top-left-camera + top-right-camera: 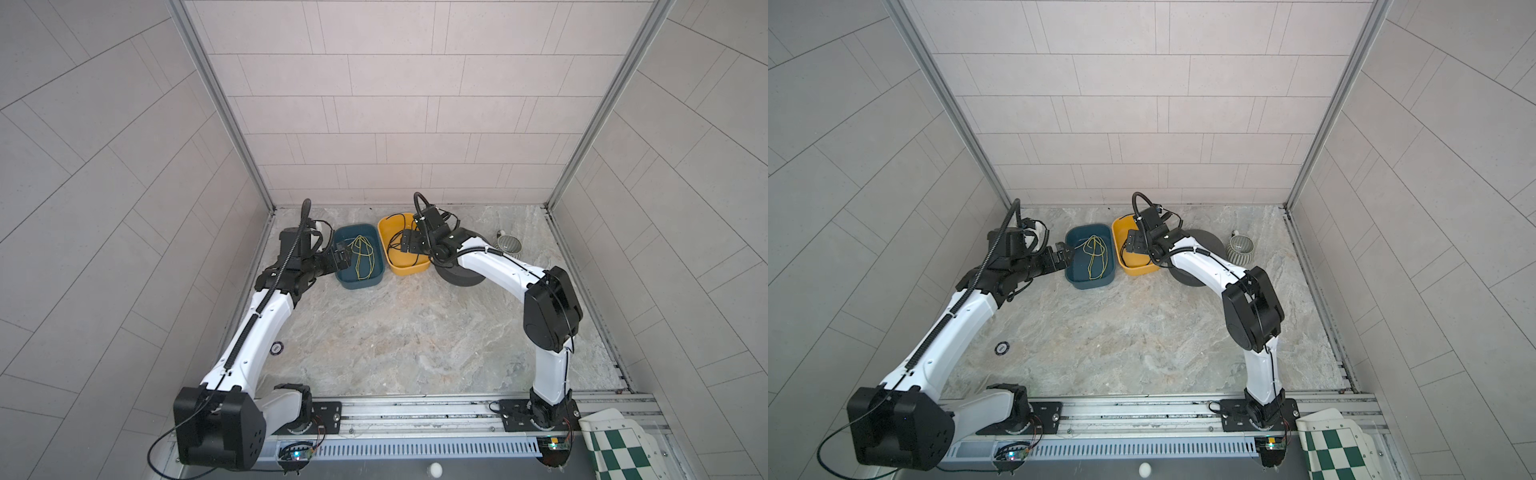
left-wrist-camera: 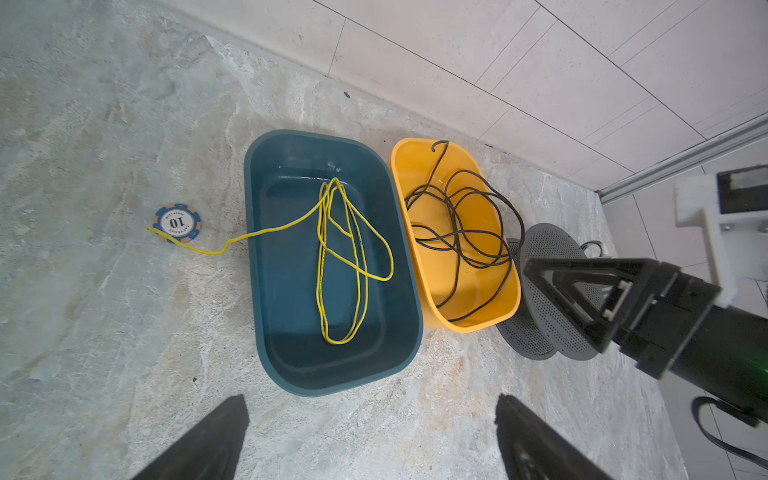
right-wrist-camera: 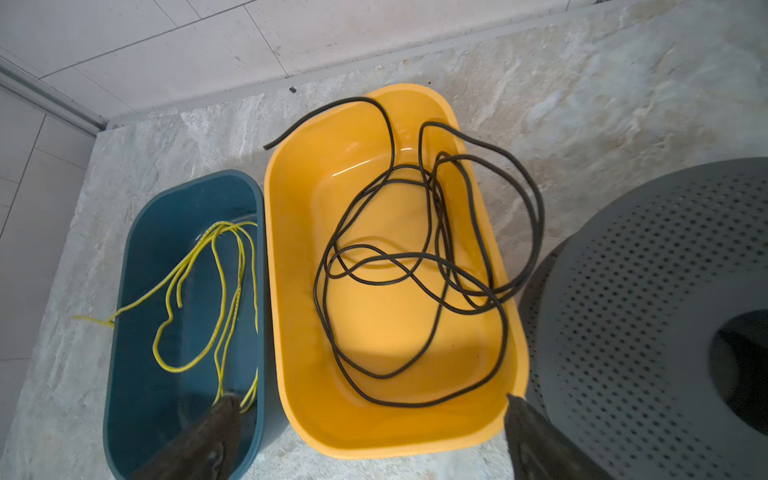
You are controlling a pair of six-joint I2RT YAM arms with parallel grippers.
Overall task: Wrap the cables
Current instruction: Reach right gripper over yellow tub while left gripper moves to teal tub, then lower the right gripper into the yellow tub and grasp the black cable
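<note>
Right fingers [image 3: 216, 436] spread wide and empty over the near end of a yellow tub [image 3: 395, 440]. The black cable [image 3: 438, 208] lies in loose loops just beyond them (one loop spills over the rim). Left fingers [image 2: 216, 440], likewise apart, hover short of a blue tub [image 2: 253, 257] holding a yellow-green cord [image 2: 320, 266].

Both top views: my right end effector [image 1: 405, 242] covers much of the cable [image 1: 390, 246] and the yellow bin [image 1: 384, 227]; my right arm hides part of the grey disc [image 1: 461, 279]. Print on the chip [image 1: 277, 347] in the left wrist view reads 10. Right wrist view: disc and blue bin [image 3: 129, 353] run off the edge. Left wrist view: my left fingers [image 2: 216, 440] are cut off.
</note>
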